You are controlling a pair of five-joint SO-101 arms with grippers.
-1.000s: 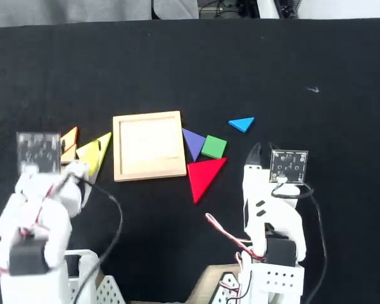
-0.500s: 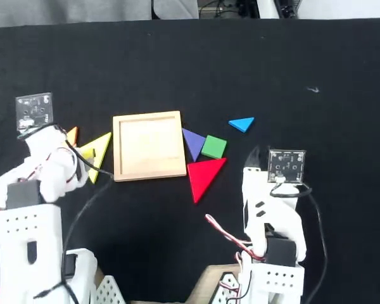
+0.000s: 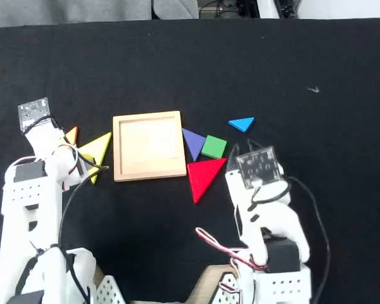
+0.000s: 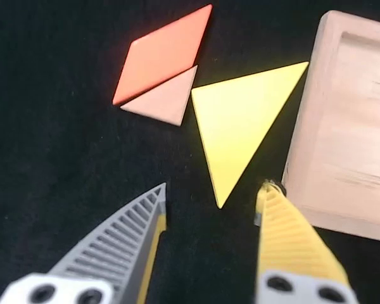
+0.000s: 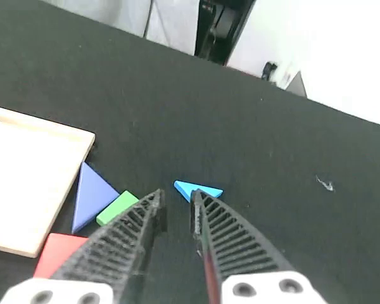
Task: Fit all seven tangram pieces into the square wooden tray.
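Left gripper (image 4: 213,189), jaws apart either side of flat yellow wooden triangle's (image 4: 240,120) tip, beside square wooden tray (image 4: 311,107), right gripper (image 5: 176,192), jaws narrowly apart

High view peers steeply down from above the arm bases, the black cloth table (image 3: 272,69) stretching away to 12 o'clock. Left wrist view hangs close, nearly straight down on the large yellow triangle (image 4: 240,120) at 9 o'clock of the square wooden tray (image 4: 348,126). Right wrist view sits higher, tilted toward the far edge. It shares the tray's rim with the left wrist view and catches the small blue triangle (image 5: 198,189) at the tray's 3 o'clock.
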